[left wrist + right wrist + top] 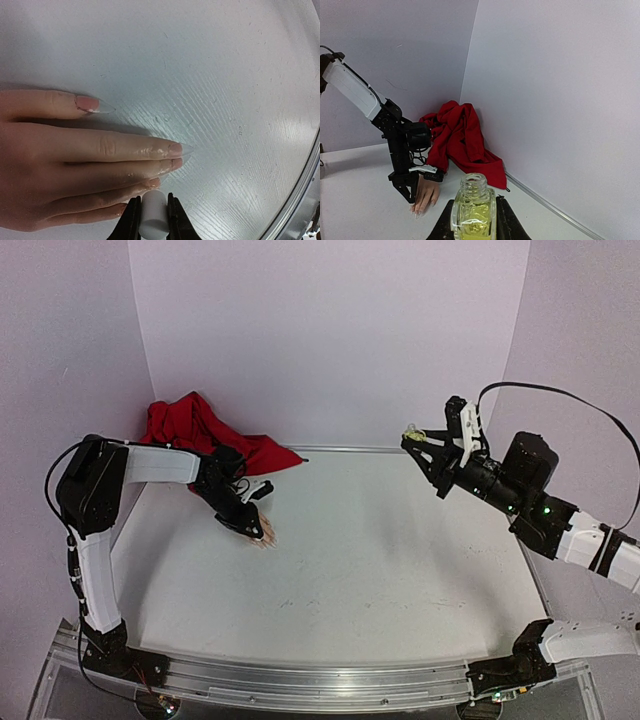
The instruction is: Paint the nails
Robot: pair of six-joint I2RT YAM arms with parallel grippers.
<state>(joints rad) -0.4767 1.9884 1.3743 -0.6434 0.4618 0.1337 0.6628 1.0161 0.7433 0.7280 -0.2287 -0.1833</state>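
A pale peach mannequin hand [75,160] lies flat on the white table with its fingers stretched out. Its long pointed nails [176,148] show at the fingertips, one apart on the upper finger [89,103]. My left gripper [152,198] is shut on a white cylindrical cap [153,215], right over the lower fingertips. From above, the left gripper [243,520] sits on the hand [266,534]. My right gripper [475,201] is shut on an uncapped glass bottle [472,212] of yellowish liquid, held raised at the back right [413,432].
A red fabric sleeve [200,428] is bunched in the back left corner behind the hand. Lilac walls [330,340] close in the back and sides. A metal rail [300,680] runs along the table's near edge.
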